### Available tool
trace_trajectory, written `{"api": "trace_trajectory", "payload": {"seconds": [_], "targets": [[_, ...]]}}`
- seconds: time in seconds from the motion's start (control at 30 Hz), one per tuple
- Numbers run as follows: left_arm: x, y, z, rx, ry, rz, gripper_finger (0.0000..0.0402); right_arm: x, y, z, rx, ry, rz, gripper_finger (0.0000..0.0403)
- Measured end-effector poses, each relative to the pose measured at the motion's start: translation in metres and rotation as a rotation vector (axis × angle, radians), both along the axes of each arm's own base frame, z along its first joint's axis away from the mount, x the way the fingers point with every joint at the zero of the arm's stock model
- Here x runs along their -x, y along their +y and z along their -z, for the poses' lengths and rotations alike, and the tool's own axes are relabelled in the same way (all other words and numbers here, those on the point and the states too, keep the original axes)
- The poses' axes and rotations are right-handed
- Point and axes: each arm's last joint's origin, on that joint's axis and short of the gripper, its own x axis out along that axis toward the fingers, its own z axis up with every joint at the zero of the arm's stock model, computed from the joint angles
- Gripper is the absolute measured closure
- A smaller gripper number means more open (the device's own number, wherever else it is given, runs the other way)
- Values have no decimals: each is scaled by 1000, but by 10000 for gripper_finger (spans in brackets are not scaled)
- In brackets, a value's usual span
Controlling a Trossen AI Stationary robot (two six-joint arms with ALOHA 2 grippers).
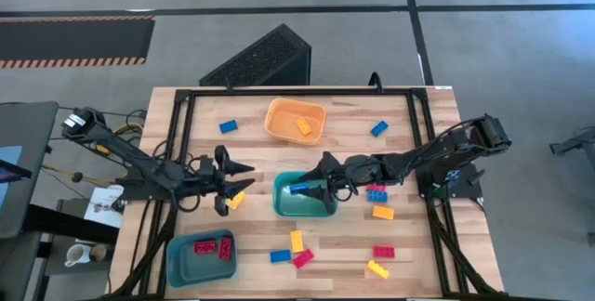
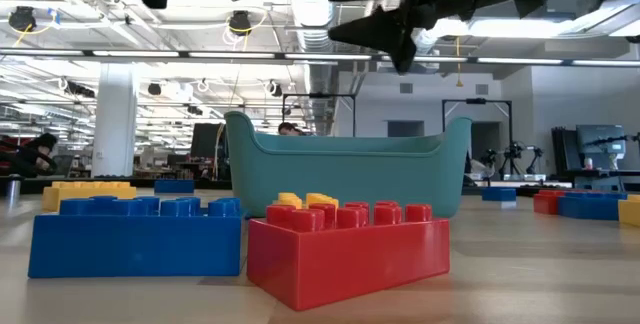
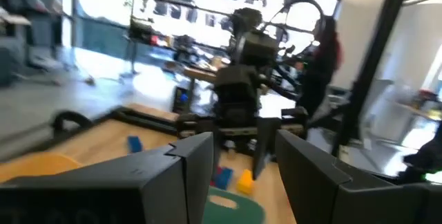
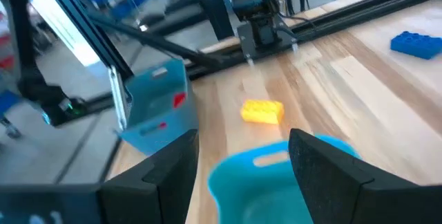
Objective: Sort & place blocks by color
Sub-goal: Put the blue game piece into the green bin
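Observation:
Small studded blocks lie scattered on the wooden table: blue [image 1: 228, 127], blue [image 1: 378, 128], yellow [image 1: 382, 212], red [image 1: 383, 252] and others near the front. My right gripper [image 1: 309, 186] hovers open over the teal bin [image 1: 321, 210]; its wrist view shows nothing between the fingers [image 4: 245, 172]. A blue block [image 1: 297, 188] shows just under its tips, inside the bin. My left gripper [image 1: 244, 176] is open above the table left of the teal bin, with a yellow block [image 1: 235, 199] lying beside it.
The orange bin [image 1: 279, 113] at the far side holds a yellow block [image 1: 304, 126]. The blue bin [image 1: 181, 262] at the near left holds two red blocks [image 1: 214, 246]. In the low view a blue block [image 2: 135, 234] and a red block [image 2: 350, 249] lie before the teal bin [image 2: 345, 169]. A black frame borders the table.

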Motion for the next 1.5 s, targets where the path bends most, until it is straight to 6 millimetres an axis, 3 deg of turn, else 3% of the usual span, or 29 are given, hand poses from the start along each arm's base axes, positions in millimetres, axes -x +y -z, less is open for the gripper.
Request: {"api": "trace_trajectory", "payload": {"seconds": [0.17,0.37,0.5,0.6,0.77,0.97,1.17,1.5], "targets": [[-1,10,-10,-99,-63,-94,255,21,-21,-17,22,102,64,154],[2,16,-24,-6,-203,-100,255,58,-53,-32,35,254,315,154],[2,16,-22,-78,-168,-126,255,80,-77,-26,15,402,536,154],[1,16,-19,-87,-138,-143,255,89,-89,-18,-15,512,607,154],[-1,14,-11,-117,-61,-113,255,101,-97,-2,5,728,603,154],[-2,14,-8,-108,-41,-96,255,110,-87,12,4,945,510,154],[-2,14,-8,-98,-45,-94,255,117,-97,13,-48,963,700,154],[-2,13,-7,-95,-35,-88,255,138,-156,12,-140,951,965,154]]}}
